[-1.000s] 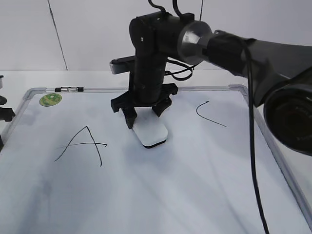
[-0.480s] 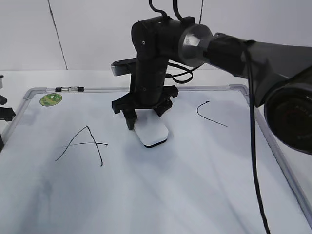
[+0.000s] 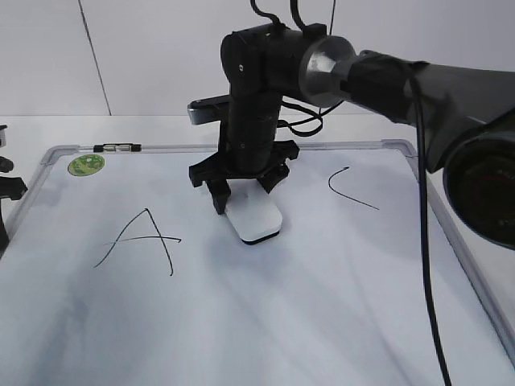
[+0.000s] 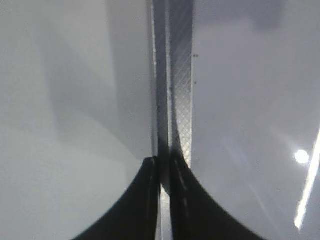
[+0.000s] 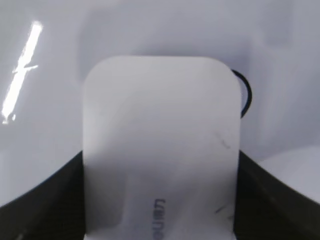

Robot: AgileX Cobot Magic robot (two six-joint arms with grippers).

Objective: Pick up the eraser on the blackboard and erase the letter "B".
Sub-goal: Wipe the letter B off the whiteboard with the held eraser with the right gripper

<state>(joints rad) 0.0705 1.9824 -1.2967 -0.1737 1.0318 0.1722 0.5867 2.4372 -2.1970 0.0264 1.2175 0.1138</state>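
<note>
The right gripper (image 3: 245,195) grasps the eraser (image 3: 253,219) flat on the blackboard (image 3: 322,322) between "A" (image 3: 138,239) and "C" (image 3: 351,188), over the letter "B" (image 5: 243,95), but wiping is not underway and needs pressed strokes; the left gripper (image 4: 164,170) rests clenched, empty.

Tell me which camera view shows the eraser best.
The right wrist view: the eraser fills it, grey lettering visible, the right gripper's fingers at both sides. The exterior view shows it smaller on the blackboard, partly behind the gripper. The left wrist view misses it.
</note>
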